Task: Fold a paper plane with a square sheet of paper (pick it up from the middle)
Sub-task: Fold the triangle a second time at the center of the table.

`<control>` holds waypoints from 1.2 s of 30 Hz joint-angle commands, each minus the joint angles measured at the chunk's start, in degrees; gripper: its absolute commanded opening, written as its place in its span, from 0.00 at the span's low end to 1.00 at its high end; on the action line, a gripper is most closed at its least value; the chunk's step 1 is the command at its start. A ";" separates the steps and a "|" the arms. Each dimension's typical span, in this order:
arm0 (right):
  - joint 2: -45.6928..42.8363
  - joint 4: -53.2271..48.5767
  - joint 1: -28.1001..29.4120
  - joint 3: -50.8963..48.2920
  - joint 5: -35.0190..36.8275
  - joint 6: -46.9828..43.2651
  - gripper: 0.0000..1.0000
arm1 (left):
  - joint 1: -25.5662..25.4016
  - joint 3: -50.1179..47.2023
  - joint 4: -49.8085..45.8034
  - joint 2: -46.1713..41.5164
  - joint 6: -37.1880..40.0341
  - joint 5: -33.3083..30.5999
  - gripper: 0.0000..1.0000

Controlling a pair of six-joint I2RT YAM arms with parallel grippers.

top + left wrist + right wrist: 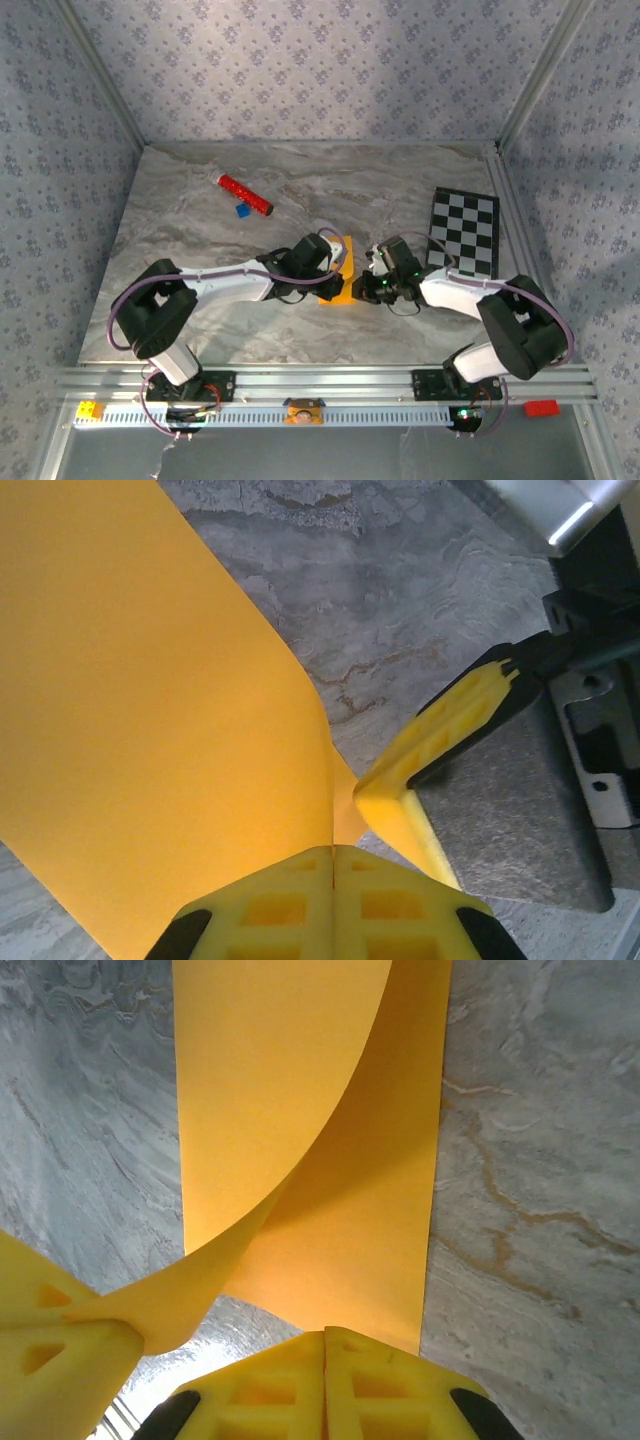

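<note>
The square sheet of paper (344,291) is orange-yellow and lies curled between the two arms at the table's middle. My left gripper (338,268) is shut on it. In the left wrist view the sheet (150,730) runs into the seam of the closed left gripper (333,852), and a yellow finger of the right gripper (450,725) sits just to the right. In the right wrist view one layer lies flat on the table while a flap (270,1090) arches up to the left. My right gripper (325,1338) is closing on the flat layer's near edge. The paper plane is out of view.
A red cylinder (245,195) and a small blue block (242,211) lie at the back left. A black-and-white checkered board (464,231) lies at the right, close behind the right arm. The table is grey marble (200,320) with a metal rail along its near edge.
</note>
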 commanded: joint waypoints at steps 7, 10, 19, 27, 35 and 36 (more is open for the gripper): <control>5.99 -7.76 1.75 5.58 5.18 -3.53 0.05 | 0.53 -0.65 1.24 -1.12 -1.03 0.74 0.00; 7.24 -10.97 1.24 5.98 7.87 -6.38 0.04 | 1.53 -1.30 2.77 -0.56 -1.99 2.52 0.00; 6.41 -10.01 -1.14 6.62 3.90 -8.28 0.06 | 3.04 -0.90 4.91 2.08 -3.16 5.02 0.00; 5.37 -7.53 0.27 8.07 2.91 -6.06 0.09 | 3.23 -0.67 5.99 3.27 -3.89 4.79 0.00; 7.51 -5.21 0.68 8.09 2.30 -4.72 0.10 | 3.35 -0.73 5.78 3.36 -3.86 4.77 0.01; 7.80 -5.26 0.71 8.02 2.48 -4.83 0.10 | 3.35 -0.66 5.82 3.36 -3.89 4.79 0.00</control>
